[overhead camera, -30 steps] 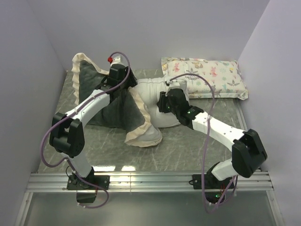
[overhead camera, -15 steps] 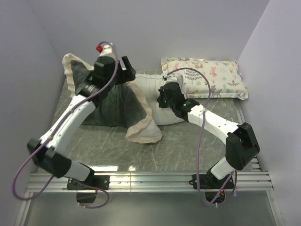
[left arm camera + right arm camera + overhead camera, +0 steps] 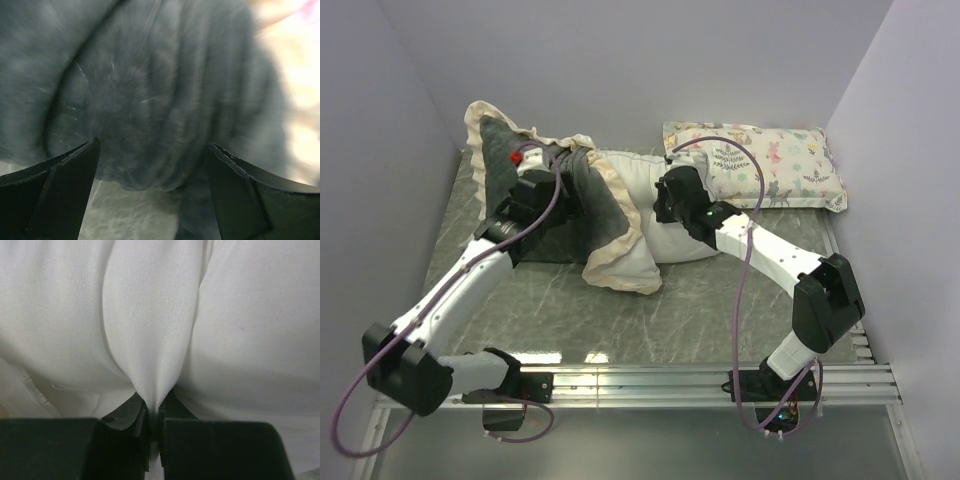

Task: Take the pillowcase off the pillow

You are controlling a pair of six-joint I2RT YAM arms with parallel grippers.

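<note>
Your right end effector (image 3: 154,426) is clamped on a fold of the pillow (image 3: 640,185), mid-surface. Your left end effector (image 3: 152,170) gapes over the pillowcase (image 3: 592,205), seemingly half off. Next, grip the plush and pull left.

Animal-print pillow (image 3: 760,160) at far right, grey marbled tabletop (image 3: 720,310)

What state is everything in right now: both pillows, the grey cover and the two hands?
pillowcase, bunched over the left end of the pillow, not fully off.
pillow, right part bare.
left hand, open at the pillowcase, gripping nothing.
right hand, shut on a fold of the pillow.
printed pillow, lying flat at the back, untouched.
</note>
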